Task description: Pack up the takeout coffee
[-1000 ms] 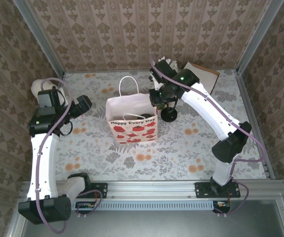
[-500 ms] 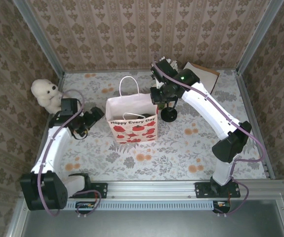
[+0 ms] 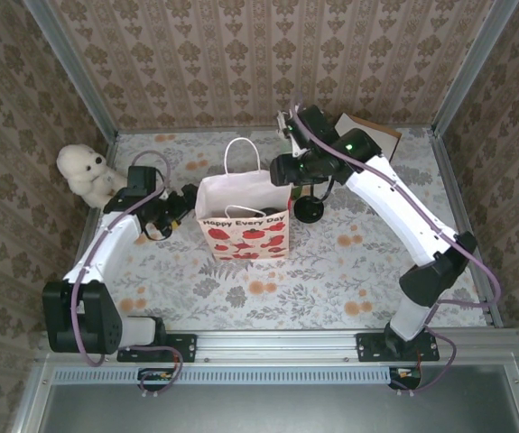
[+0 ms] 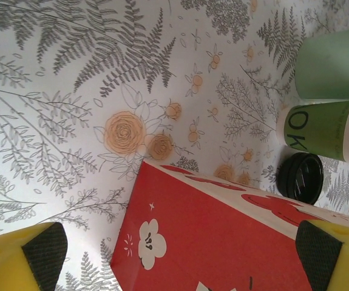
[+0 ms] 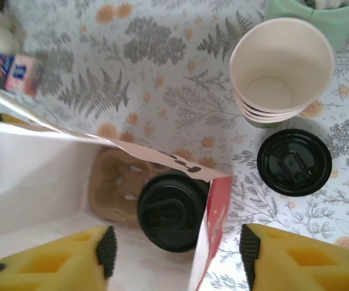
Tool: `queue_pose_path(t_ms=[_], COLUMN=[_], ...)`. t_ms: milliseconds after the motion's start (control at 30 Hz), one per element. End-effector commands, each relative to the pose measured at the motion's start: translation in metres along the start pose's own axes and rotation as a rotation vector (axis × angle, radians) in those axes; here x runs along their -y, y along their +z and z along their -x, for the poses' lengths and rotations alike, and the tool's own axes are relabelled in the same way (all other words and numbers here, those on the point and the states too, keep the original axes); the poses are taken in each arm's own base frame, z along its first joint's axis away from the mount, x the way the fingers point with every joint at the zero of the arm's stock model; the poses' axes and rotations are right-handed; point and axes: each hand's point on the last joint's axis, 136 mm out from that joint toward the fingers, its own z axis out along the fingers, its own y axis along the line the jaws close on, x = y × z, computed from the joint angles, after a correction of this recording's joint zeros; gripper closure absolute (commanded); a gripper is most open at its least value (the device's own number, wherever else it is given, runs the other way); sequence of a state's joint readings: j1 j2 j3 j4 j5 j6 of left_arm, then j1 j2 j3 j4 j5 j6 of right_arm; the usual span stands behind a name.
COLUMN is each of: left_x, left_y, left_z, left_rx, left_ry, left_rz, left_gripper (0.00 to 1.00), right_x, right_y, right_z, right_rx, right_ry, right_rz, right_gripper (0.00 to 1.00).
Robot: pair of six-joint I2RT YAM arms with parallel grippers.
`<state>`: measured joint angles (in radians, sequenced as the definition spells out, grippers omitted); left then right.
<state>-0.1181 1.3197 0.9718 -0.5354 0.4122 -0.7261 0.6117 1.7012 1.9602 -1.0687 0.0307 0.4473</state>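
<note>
The right wrist view is looking straight down into the red-and-white paper bag (image 5: 53, 182). The takeout coffee (image 5: 172, 210) is presenting its round black plastic lid and standing upright on the bag floor. It is sitting beside a brown moulded-fibre carrier (image 5: 116, 182), close to the bag's red corner, and the lid is hiding the cup body.

The right gripper (image 5: 177, 253) is hovering above the cup with its yellow fingers (image 5: 295, 260) partly open. They are standing clear of it and gripping nothing.

Outside the bag, a loose black plastic lid (image 5: 294, 162) is lying flat on the floral-print table (image 5: 162, 91), just beside a stack of cream paper cups (image 5: 281, 66). The top edge is cutting off a pale green cup (image 5: 320, 12).

The left wrist view is facing the bag's red outer side. The left gripper (image 4: 180, 251) is standing fully spread beside it, empty, with its dark pads (image 4: 44, 251) sitting at the frame's lower corners.

The overhead view is placing the bag between the two grippers — its interior is hard to make out from there.
</note>
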Motion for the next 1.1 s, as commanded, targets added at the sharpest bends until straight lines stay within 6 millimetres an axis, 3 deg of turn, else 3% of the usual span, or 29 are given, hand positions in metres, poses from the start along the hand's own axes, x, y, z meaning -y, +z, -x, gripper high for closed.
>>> queue_pose_path(t_ms=[0,133,233,333,533,700,833,1067], left_x=[0.016,0.011,0.002,-0.003,-0.010,0.017,0.035,0.036], left_y=[0.000,-0.002,-0.014,-0.034,-0.087,-0.114,-0.125,-0.118], left_z=[0.008,0.010,0.012,0.016,0.038,0.053,0.064,0.072], left_rx=[0.010,0.031,0.090,0.153,0.358,0.472,0.529,0.528], left_ry=[0.019,-0.023,-0.032,-0.010,0.044,0.134,0.168,0.166], left_rz=[-0.035,0.000,0.035,0.057,0.098,0.000,-0.063,-0.060], left_gripper=[0.00,0.00,0.00,0.00,0.00,0.00,0.00,0.00], right_x=[0.022,0.070,0.109,0.135,0.154,0.158,0.181,0.178], right_y=[-0.030,-0.042,-0.039,-0.027,0.003,0.035,0.060,0.102], right_z=[0.034,0.058,0.067,0.070,0.080,0.099,0.097,0.096], right_rx=[0.196,0.346,0.368,0.338,0.301,0.330,0.268,0.165], right_ry=[0.045,0.158,0.229,0.282,0.348,0.431,0.508,0.626], right_rz=[-0.027,-0.054,-0.086,-0.094,-0.044,0.219,0.232,0.314], right_gripper=[0.27,0.11,0.10,0.11,0.22,0.42,0.51,0.57])
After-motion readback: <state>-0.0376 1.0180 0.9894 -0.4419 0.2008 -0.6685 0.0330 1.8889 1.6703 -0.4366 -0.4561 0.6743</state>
